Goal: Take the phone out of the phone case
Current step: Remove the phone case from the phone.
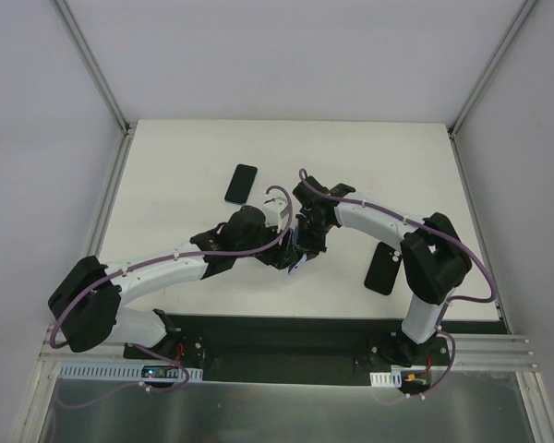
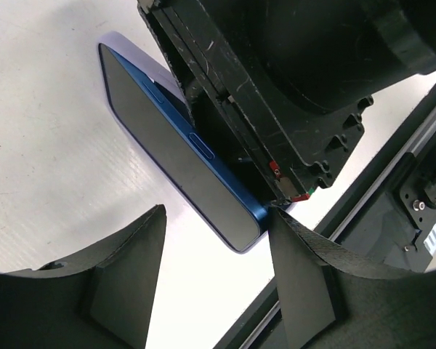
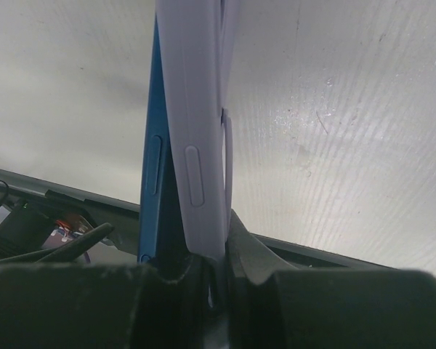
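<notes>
A blue phone (image 2: 176,149) with a dark screen sits partly peeled out of a lilac case (image 3: 198,123). In the right wrist view the phone's blue edge (image 3: 153,174) stands apart from the case. My right gripper (image 3: 203,254) is shut on the case's lower end and holds it on edge above the table centre (image 1: 305,247). My left gripper (image 2: 218,218) is open, with the phone's lower corner just above its fingers. Its right fingertip (image 2: 280,222) is close to that corner. In the top view it (image 1: 282,254) meets the right gripper.
A black phone (image 1: 242,184) lies on the white table (image 1: 185,166) behind the left arm. Another black phone-sized slab (image 1: 383,268) lies beside the right arm. A black strip (image 1: 286,328) runs along the near table edge.
</notes>
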Available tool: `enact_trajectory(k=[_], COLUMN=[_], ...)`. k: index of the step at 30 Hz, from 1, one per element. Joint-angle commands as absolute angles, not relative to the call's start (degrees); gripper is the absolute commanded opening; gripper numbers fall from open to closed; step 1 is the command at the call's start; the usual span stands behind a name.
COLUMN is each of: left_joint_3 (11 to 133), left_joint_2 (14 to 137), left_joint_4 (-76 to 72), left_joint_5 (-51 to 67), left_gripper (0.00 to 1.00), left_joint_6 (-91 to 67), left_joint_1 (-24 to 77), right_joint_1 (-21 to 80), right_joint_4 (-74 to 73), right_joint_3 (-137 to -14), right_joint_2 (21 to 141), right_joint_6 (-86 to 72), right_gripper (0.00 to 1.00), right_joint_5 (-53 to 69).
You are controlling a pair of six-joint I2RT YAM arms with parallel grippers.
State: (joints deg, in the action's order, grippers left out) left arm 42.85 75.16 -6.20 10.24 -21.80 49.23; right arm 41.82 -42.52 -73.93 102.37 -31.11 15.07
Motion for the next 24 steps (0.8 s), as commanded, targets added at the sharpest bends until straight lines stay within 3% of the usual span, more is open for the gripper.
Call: enact_trajectory(k=[1,10,18,23,24], left_joint_3=[45.7,47.46,48.34,48.08,48.08], left_joint_2=[76.02,77.52,80.33,80.16,80.07], left_joint_4=[-5.19,-0.97,-0.26,-0.35,-0.26], left_joint_5=[6.86,-5.61,-8.52,-9.32,-9.32], left_gripper=[0.56,0.49,0.4,0.17,0.07], left_joint_6=[-20.22,-16.26,-15.47,-14.24,-14.15], left_joint_1=[50.88,55.45,56.51,56.51,56.51], right_joint_1=[41.75,41.75,41.49,39.91,39.29], right_joint_4=[-45.53,-45.53,-45.35,-44.48,-44.04], right_joint_3=[-75.67,-75.67,-75.24,-72.26,-71.64], right_joint_2=[99.93,99.49,98.97,97.56,97.3], right_joint_6=[-33.05,-33.75,-33.22,-31.99,-31.73], right_gripper=[0.01,0.01,0.02,0.01,0.02], right_joint_5=[16.17,16.0,16.52,17.22,17.75])
